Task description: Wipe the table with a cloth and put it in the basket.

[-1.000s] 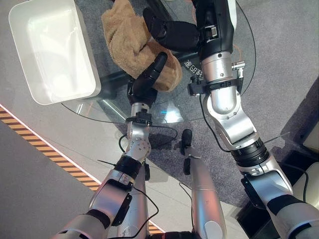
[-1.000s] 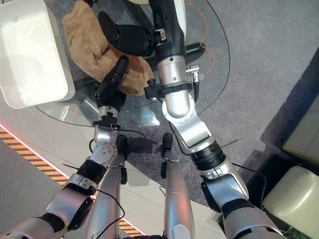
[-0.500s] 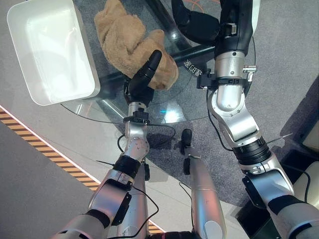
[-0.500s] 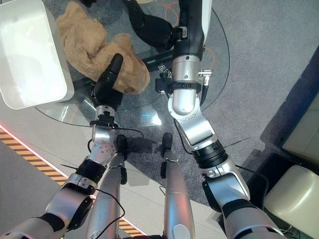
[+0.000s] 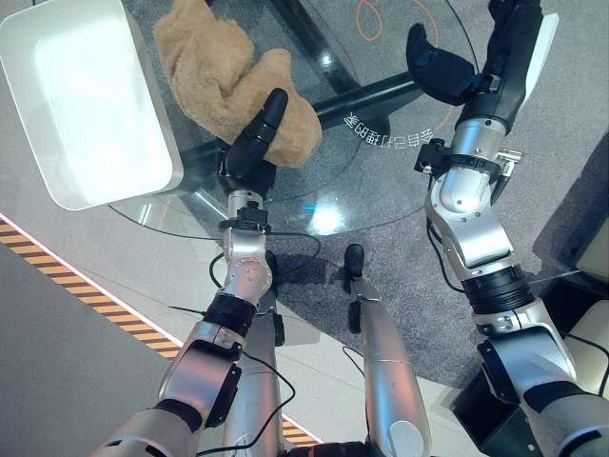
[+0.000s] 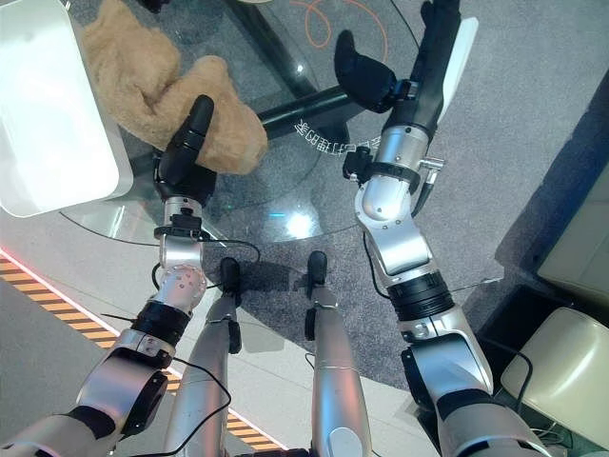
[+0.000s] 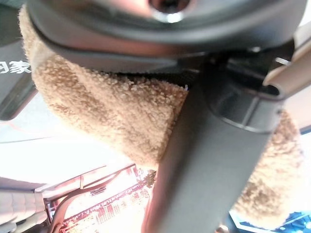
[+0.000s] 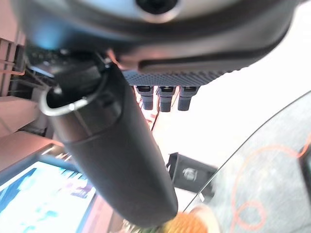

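Note:
A tan fluffy cloth [image 5: 214, 67] is held bunched above the round glass table [image 5: 381, 186], next to the white basket [image 5: 76, 95] at the table's left edge. My left hand [image 5: 249, 148] is at the cloth's near end, with its thumb [image 7: 209, 160] laid over the cloth [image 7: 97, 107] and the pile pinched against the palm; its fingers are hidden under the cloth. My right hand [image 5: 442, 76] is raised over the table's right side, well away from the cloth, with its thumb [image 8: 121, 160] straight and nothing in it. The basket holds nothing.
Under the glass runs a black table-base bar [image 5: 381, 90], and an orange looped line is printed on the glass. Yellow-black floor tape [image 5: 95, 305] runs at the near left. A beige seat [image 6: 571, 371] stands at the right.
My right hand drew back to the right. The cloth, with my left hand on it, shifted a little towards the basket. The camera view also shifted.

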